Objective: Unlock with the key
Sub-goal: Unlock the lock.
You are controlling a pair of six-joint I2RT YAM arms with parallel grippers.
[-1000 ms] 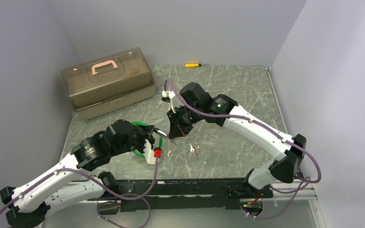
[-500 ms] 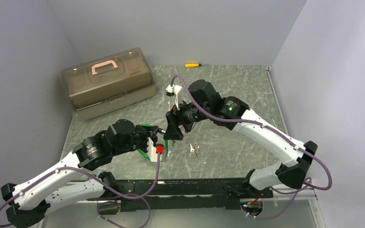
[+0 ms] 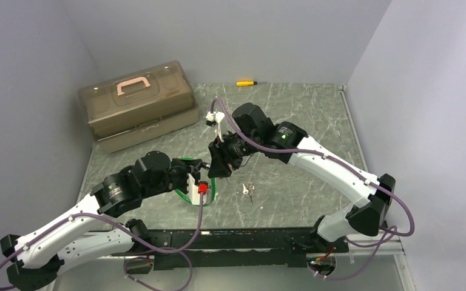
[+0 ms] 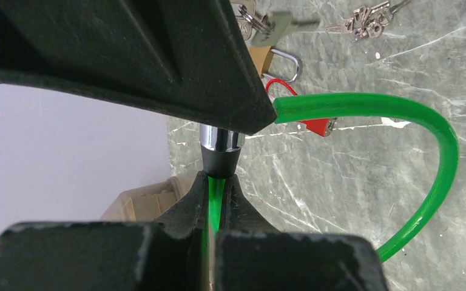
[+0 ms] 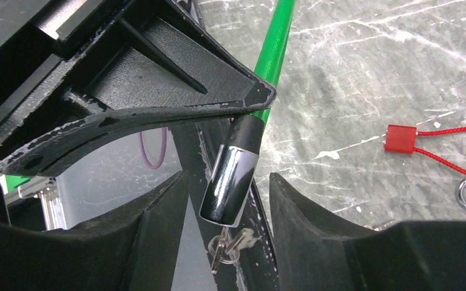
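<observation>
Top view: found the right gripper at centre frame, nose against the left gripper, with the green cable lock looped just left of both. Compared with a second ago: closed in on the lock's end, wrist rolled one way half a second back and now rolled back again, white plug at its upper left returned near its old spot. Read as an alignment or turning try at the keyhole; no sign of the cable released. Also noted loose keys on the table right of centre, a toolbox upper left, a yellow screwdriver at top. Left wrist view: own fingers pinched tight on the green cable just behind the chrome barrel, mid-frame; brass padlock and red cable tag beyond on the table. Right wrist view: own fingers standing apart either side of the barrel, gripping nothing; spotted a key hanging at the barrel's mouth, lower centre. Cannot tell whether seated fully. Judged next: close on the key and turn.
</observation>
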